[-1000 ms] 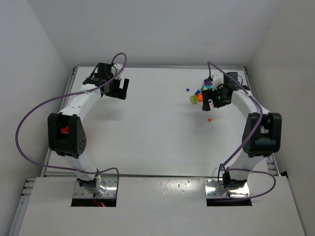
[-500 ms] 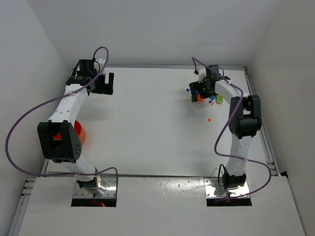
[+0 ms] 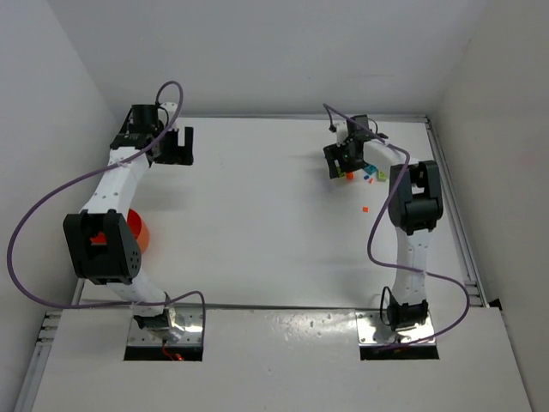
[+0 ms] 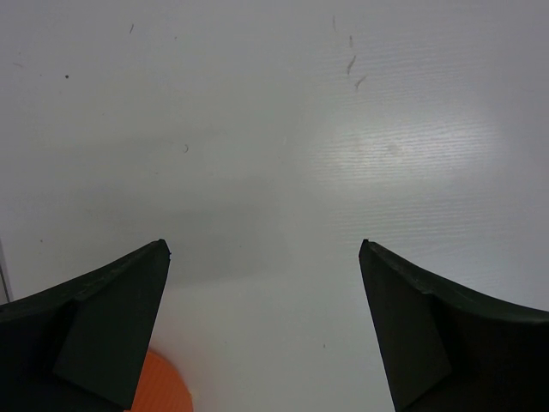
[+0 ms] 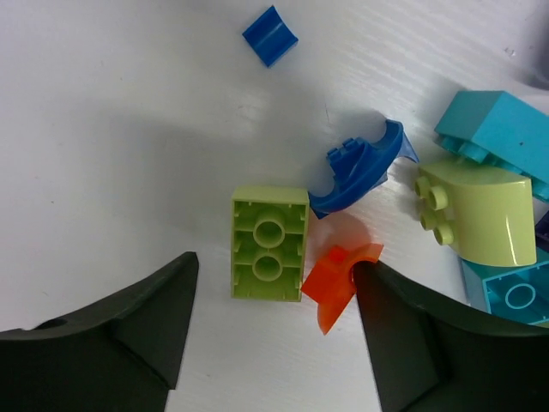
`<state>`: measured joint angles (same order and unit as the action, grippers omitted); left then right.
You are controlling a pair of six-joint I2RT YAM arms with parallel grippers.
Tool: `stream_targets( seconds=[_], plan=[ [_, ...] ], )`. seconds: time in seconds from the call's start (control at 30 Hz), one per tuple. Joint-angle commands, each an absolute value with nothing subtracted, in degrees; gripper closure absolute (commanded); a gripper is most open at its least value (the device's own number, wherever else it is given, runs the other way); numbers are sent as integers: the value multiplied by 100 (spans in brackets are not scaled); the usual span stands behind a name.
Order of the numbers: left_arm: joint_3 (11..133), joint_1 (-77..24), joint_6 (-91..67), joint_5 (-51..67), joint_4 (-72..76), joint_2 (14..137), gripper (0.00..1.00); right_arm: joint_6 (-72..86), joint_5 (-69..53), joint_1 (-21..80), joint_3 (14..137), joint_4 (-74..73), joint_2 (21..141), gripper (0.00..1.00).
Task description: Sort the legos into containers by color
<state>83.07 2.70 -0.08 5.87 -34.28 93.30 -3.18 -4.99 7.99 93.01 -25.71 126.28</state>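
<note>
The legos lie in a small pile [image 3: 358, 172] at the far right of the table. My right gripper [image 3: 340, 163] hangs over the pile's left side, open. In the right wrist view its jaws [image 5: 274, 262] stand either side of a green brick [image 5: 268, 243] lying studs down and an orange bit [image 5: 337, 281]; the right fingertip touches the orange bit. A dark blue curved piece [image 5: 364, 168], a small blue bit [image 5: 269, 35], a pale green rounded brick [image 5: 480, 209] and cyan bricks [image 5: 497, 129] lie around. My left gripper [image 3: 176, 147] is open and empty at the far left. The orange bowl [image 3: 139, 230] sits by the left arm.
One orange bit [image 3: 364, 209] lies alone on the table, nearer than the pile. The bowl's rim shows at the bottom left of the left wrist view [image 4: 159, 390]. White walls stand close on the left, right and far sides.
My right gripper has swung left and farther back across the lego pile, now at its left side. My left gripper moved left toward the far corner, and the orange bowl has come into view.
</note>
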Motion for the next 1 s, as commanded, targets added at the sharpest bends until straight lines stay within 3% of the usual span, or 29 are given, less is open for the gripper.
stream_targets(
  seconds=[0.0,0.13,0.2,0.4,0.5,0.97],
  plan=[
    [8314,316,-62,659,-3393,9246,1,-272,-422,905,9598,-2382,12612,29],
    [8314,316,-114,712,-3393,9308,1,-272,-370,957,9370,-2365,12612,31],
    [8314,316,-114,712,-3393,9308,1,-272,-369,958,9316,-2312,12464,27],
    [8367,316,-114,817,-3393,9422,1,-272,157,958,9316,-2163,12516,2],
    [8367,316,-114,817,-3393,9422,1,-211,885,958,9316,-1978,12429,0],
    [8200,316,-114,923,-3331,9255,1,-70,1704,659,7919,-1732,11118,3]
  ],
)
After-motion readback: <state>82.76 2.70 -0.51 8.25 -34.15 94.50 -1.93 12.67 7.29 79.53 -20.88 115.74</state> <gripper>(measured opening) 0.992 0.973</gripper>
